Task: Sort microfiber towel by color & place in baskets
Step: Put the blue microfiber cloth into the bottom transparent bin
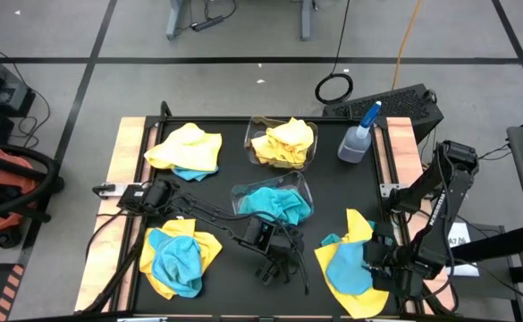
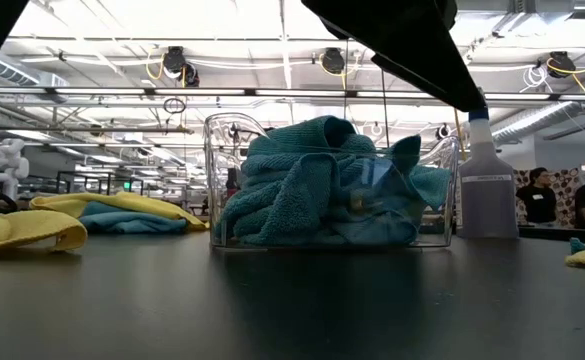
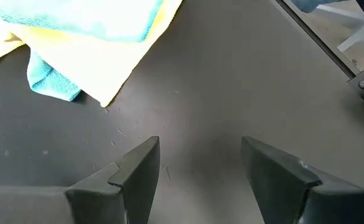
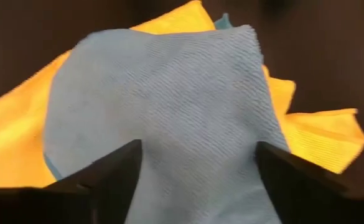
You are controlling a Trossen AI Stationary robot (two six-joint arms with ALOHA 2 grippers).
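My right gripper (image 1: 375,266) (image 4: 198,146) stands open, pointing down over the near-right pile, where a turquoise towel (image 4: 169,99) lies humped on yellow towels (image 4: 20,143); its fingers stand on either side of the hump. My left gripper (image 1: 274,266) (image 3: 200,143) is open over bare mat near the table's middle front, with nothing between its fingers. One clear basket (image 1: 307,134) holds yellow towels, and the other (image 1: 243,192) (image 2: 217,180) holds turquoise ones. More mixed piles lie at the far left (image 1: 185,148) and the near left (image 1: 181,259). My right gripper's fingers (image 4: 116,168) come from above at the turquoise towel's raised hump (image 4: 188,155), which shows between them. Whether they touch the cloth I cannot tell. The towel lies on the yellow towels beneath it.
A clear spray bottle with a blue nozzle (image 1: 359,136) (image 2: 487,190) stands at the far right of the mat. Wooden strips (image 1: 122,161) border the mat left and right. Bare mat (image 3: 231,81) stretches between the near-left pile and the near-right pile. People show in the room beyond.
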